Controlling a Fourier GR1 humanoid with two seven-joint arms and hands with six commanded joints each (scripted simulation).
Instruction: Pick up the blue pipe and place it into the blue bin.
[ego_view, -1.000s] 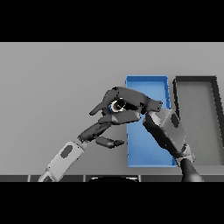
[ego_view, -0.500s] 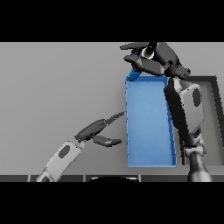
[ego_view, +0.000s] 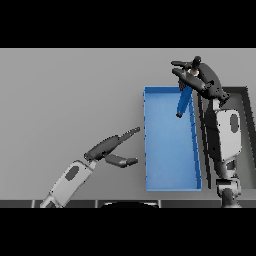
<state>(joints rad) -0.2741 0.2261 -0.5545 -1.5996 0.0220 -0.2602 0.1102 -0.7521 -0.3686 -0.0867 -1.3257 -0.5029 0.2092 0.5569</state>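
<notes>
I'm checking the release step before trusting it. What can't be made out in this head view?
- Blue pipe: its upper end is hidden by the right robot hand, so the grip on it is unclear.
- Dark bin: cut off by the right edge and covered by the right arm.
- Blue bin: whether the pipe touches the floor can't be told.
- Left robot hand: idle, fully visible.

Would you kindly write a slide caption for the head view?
Right hand dangles the blue pipe over the blue bin's far end; left hand idles open beside it.
</notes>
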